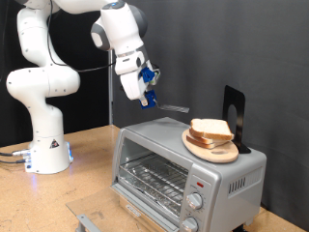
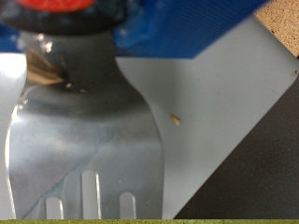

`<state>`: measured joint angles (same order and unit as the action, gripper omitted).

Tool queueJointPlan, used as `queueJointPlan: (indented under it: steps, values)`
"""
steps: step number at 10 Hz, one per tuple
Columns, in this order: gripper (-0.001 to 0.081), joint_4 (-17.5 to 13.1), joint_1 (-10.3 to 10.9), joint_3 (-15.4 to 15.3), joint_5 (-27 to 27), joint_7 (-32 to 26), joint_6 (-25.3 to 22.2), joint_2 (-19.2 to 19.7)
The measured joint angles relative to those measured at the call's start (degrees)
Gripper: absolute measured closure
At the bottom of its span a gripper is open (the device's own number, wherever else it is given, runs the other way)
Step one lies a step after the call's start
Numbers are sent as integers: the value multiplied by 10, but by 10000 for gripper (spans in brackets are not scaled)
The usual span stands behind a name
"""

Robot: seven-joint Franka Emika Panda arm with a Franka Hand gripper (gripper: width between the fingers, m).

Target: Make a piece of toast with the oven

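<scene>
The arm reaches over from the exterior view's left, and its gripper point(image 1: 148, 94) hangs in the air above the oven's point(image 1: 183, 164) top, toward the exterior view's left end of it. The jaws are clenched on the dark handle of a metal spatula point(image 1: 172, 108), whose thin blade sticks out level toward the exterior view's right, above the oven roof and short of the plate point(image 1: 214, 149).

The toast point(image 1: 210, 130) sits on that round wooden plate, which rests on top of the oven near the exterior view's right end; a second slice seems to lie under it, though I can't be sure. A black stand point(image 1: 234, 114) rises just behind the plate.

The oven stands on the wooden surface point(image 1: 92, 179) with its glass door open, the wire rack showing inside and two knobs on the panel at the exterior view's right.

From the wrist view, the slotted spatula point(image 2: 89, 149) blade fills most of the picture, with the grey oven top point(image 2: 224, 103) beneath and a small crumb point(image 2: 175, 119) lying on it.
</scene>
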<state>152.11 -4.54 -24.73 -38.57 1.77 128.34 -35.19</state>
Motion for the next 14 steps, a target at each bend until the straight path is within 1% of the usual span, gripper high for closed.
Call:
queueJointPlan:
  steps: [1,2,3,4,6,8,11,14]
  values:
    - [325,0,-2,8,0,5,-16,-3]
    - [325,-1,-8,21,0,16,-41,-9]
    - [325,-2,-16,34,0,30,-51,-15]
    - [325,-2,-27,44,-4,40,-46,-19]
    - [325,-4,-48,62,-6,43,-29,-21]
    - [325,-8,-65,74,6,39,-30,-18]
    - [325,-15,-83,79,28,37,-28,-2]
    - [325,-19,-91,80,30,27,-6,15]
